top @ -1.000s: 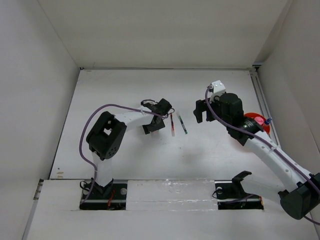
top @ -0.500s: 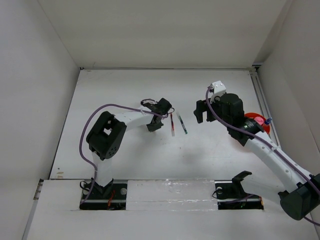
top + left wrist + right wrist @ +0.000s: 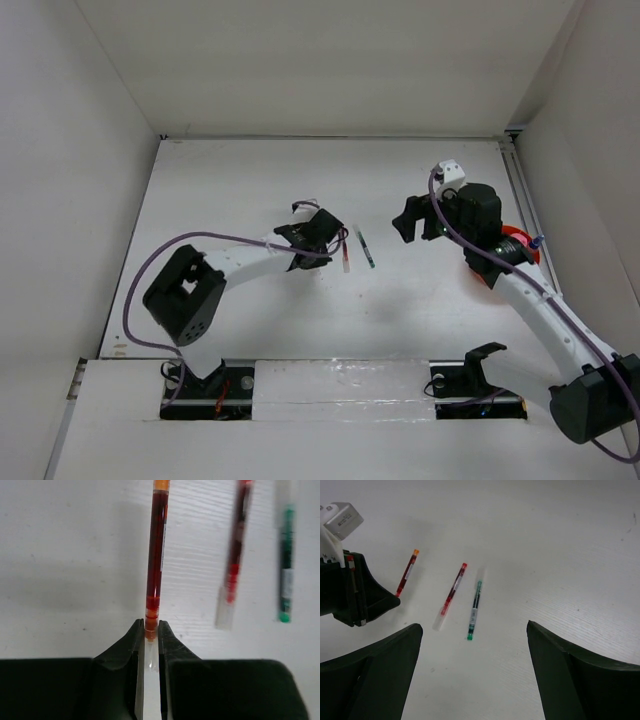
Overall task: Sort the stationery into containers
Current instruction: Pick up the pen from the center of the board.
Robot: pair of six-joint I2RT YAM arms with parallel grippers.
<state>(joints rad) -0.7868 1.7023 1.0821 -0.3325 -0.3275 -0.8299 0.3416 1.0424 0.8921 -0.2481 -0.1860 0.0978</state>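
The white counter point(image 3: 75, 555), matt and faintly grained like painted wood, is shown from above and from both wrists. At the left, the left hand point(image 3: 150, 634) is clenched: its two black, wedge-shaped plastic fingers point(image 3: 120, 652) are pressed on the clear end of the orange-tipped red pen point(image 3: 156, 555), a thin straight translucent barrel that points away from the hand. Whether its far end rests on the counter cannot be told. Just to the right, apart from it and nearly parallel, the clear-capped red pen point(image 3: 236, 555) lies flat. Beside that lies the green pen point(image 3: 286, 565), a slim clear barrel with a green core and tip. Farther right, the right hand point(image 3: 418, 220) is released, its broad dark fingers point(image 3: 375, 675) spread wide above the counter, with nothing between them. At the far right the orange tub point(image 3: 527, 252), of round glossy plastic, is largely hidden behind the right arm.

Compared with the view one second earlier, the left hand, then half open beside the pens, has been closed, and the left arm's elbow has been swung lower and to the left. The right hand has been shifted slightly rightward. The two loose pens are unmoved.
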